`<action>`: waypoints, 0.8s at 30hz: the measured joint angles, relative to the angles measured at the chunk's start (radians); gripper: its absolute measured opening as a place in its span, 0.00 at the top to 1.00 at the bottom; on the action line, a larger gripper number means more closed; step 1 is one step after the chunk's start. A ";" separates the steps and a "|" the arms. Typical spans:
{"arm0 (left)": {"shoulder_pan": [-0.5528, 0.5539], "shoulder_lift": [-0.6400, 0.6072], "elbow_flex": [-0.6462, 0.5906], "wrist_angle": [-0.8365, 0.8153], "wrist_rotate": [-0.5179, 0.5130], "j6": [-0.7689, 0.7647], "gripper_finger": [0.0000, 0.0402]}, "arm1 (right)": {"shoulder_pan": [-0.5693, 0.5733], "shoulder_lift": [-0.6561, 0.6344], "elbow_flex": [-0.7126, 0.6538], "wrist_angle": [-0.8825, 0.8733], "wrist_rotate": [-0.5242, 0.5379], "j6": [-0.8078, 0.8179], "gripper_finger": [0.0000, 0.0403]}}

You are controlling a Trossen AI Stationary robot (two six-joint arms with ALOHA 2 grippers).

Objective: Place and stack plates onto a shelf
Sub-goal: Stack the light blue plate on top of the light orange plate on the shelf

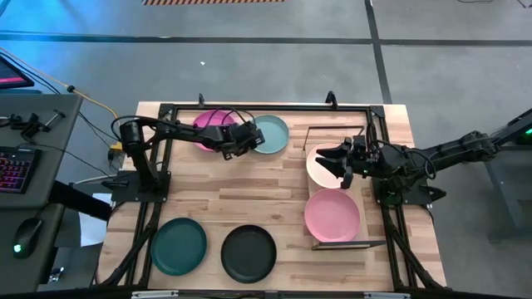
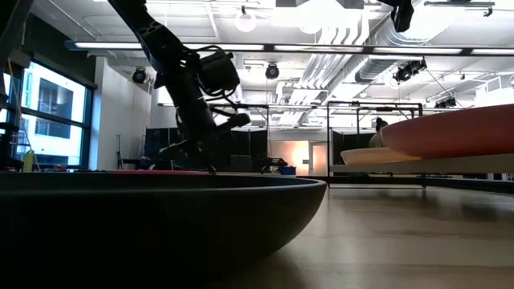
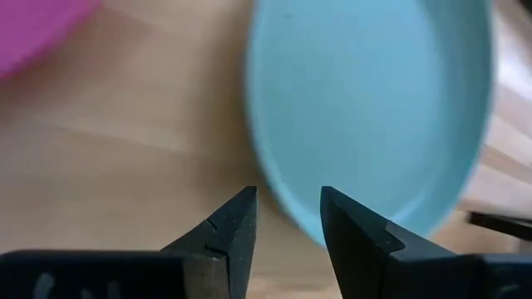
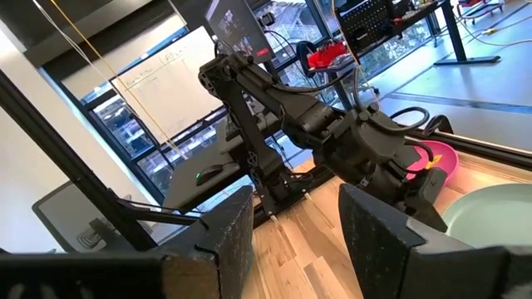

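Plates of six colours lie on the plank tabletop (image 1: 274, 187) and on the shelf (image 1: 366, 187), a light-wood board at the table's right side. On the shelf, the cream-peach plate (image 1: 320, 170) occupies the far end and the light pink plate (image 1: 332, 215) the near end, side by side, rims close together. At the far edge of the table, the magenta plate (image 1: 208, 124) and the pale teal plate (image 1: 273, 133) sit next to each other; at the near edge, the dark green plate (image 1: 178, 246) and the black plate (image 1: 248, 252) do likewise. The left gripper (image 3: 287, 208) hovers at the left rim of the pale teal plate (image 3: 370, 108), fingers slightly apart, holding nothing. The right gripper (image 1: 341, 162) is above the cream-peach plate, fingers parted and empty.
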 joint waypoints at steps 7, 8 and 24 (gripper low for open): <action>0.035 0.000 0.000 -0.009 -0.004 -0.014 0.70 | 0.000 0.000 0.000 -0.004 0.000 -0.005 0.60; 0.041 0.000 0.000 -0.009 -0.003 -0.019 0.70 | 0.000 0.000 0.000 -0.004 0.000 -0.005 0.60; 0.068 0.053 0.002 -0.002 0.055 -0.087 0.74 | 0.000 0.000 0.000 -0.004 0.000 0.000 0.60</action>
